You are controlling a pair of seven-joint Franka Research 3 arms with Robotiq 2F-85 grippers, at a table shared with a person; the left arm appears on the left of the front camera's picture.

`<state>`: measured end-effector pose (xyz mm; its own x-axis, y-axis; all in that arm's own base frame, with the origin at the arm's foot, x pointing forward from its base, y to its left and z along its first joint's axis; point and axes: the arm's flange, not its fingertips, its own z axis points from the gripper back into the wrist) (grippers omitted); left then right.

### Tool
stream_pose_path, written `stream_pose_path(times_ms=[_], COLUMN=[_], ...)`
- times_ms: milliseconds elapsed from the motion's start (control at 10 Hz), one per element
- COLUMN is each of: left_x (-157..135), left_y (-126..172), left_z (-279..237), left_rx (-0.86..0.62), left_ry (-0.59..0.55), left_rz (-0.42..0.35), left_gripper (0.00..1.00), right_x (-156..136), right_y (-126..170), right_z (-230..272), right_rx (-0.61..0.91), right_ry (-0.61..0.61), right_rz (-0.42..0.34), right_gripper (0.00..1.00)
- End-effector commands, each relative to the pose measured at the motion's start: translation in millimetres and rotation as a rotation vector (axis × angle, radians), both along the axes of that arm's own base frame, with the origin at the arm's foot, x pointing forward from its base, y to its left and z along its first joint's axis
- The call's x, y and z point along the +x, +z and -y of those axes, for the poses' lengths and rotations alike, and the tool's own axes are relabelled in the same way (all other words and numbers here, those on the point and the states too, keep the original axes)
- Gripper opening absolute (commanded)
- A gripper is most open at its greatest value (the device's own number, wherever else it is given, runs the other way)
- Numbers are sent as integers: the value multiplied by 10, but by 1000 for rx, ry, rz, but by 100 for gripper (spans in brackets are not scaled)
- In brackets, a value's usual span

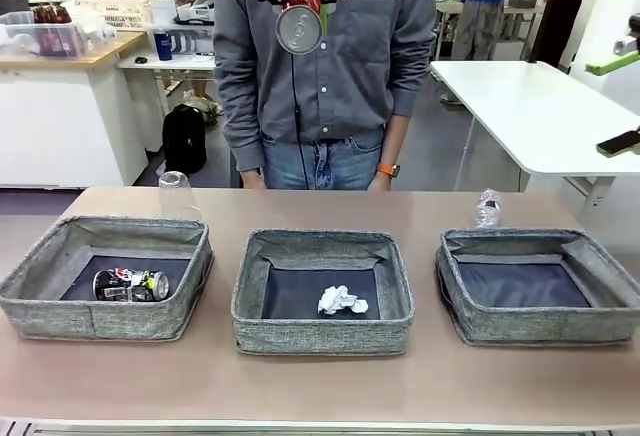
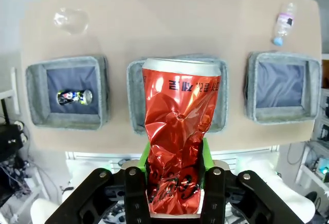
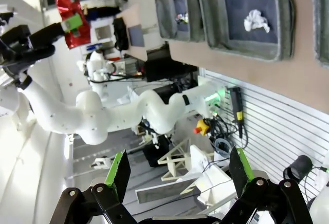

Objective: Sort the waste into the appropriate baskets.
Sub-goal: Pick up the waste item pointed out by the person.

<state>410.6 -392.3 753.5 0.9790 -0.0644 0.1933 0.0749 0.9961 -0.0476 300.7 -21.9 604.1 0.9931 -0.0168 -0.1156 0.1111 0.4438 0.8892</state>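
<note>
- The left gripper (image 2: 176, 154), black with green pads, is clenched on a dented red aluminium drink can (image 2: 180, 131); the pads press its crumpled lower body, and its silver rim points away from the wrist, towards the table below
- In the front view that can hangs at twelve o'clock, high above the table, in front of the grey shirt of a person (image 1: 330, 106) standing at the far side
- The right gripper (image 3: 180, 172) is released; its jaws stand wide apart with nothing between them
- Three shallow rectangular grey woven-fabric baskets sit in a row on the beige tabletop (image 1: 320, 386); the left basket (image 1: 40, 281) holds a crushed dark printed can (image 1: 130, 285) lying on its side; the middle basket (image 1: 320, 336) holds a crumpled white paper ball (image 1: 342, 302); the right basket (image 1: 540, 328) shows a bare dark bottom
- A clear plastic cup (image 1: 174, 194) stands on the table at one o'clock of the left basket, just beyond its far wall
- A clear plastic bottle (image 1: 487, 208) with a blue cap rests on the table at eleven o'clock of the right basket, just beyond its far wall
</note>
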Motion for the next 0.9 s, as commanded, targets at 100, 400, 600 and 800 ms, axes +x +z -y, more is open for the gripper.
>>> stream_pose_path(times_ms=[100, 400, 600, 800], left_x=[167, 110, 110, 110], left_y=[250, 1, 1, 1], left_z=[193, 87, 87, 87], left_rx=[23, 2, 2, 2], left_ry=[3, -10, -10, -10], left_rz=[-5, -15, -15, -15], left_gripper=[36, 36, 36, 36], right_x=[22, 22, 22, 22], right_y=[35, 35, 35, 35], right_z=[7, 7, 7, 7], right_rx=[13, 13, 13, 13], right_ry=[-2, -2, -2, -2], right_rz=[16, 16, 16, 16], right_gripper=[100, 100, 100, 100])
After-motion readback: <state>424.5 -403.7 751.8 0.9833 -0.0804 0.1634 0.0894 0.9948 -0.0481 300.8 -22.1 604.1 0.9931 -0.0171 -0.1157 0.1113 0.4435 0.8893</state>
